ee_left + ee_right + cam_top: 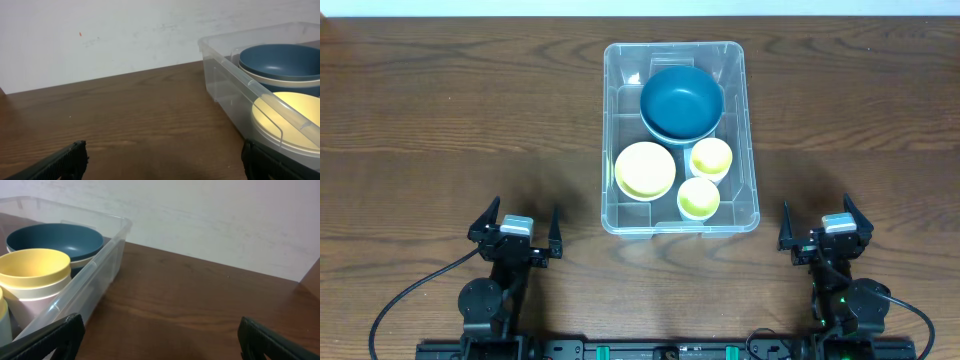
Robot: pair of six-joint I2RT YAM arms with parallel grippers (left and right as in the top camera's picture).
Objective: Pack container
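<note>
Container (611, 130) sits mid-table, holding blue bowl (681, 98) and yellow dishes (645, 170). Left gripper (524, 216) and right gripper (817, 214) flank its near end, wide open, empty. Packing appears finished; nothing loose visible to fetch.

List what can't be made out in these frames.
- Overhead: lower bowl, only its rim shows; blue bowl covers the rest.
- Left wrist: yellow dish, cut by the right edge, blurred behind the container wall.
- Right wrist: second small cup, cut by the left edge.
</note>
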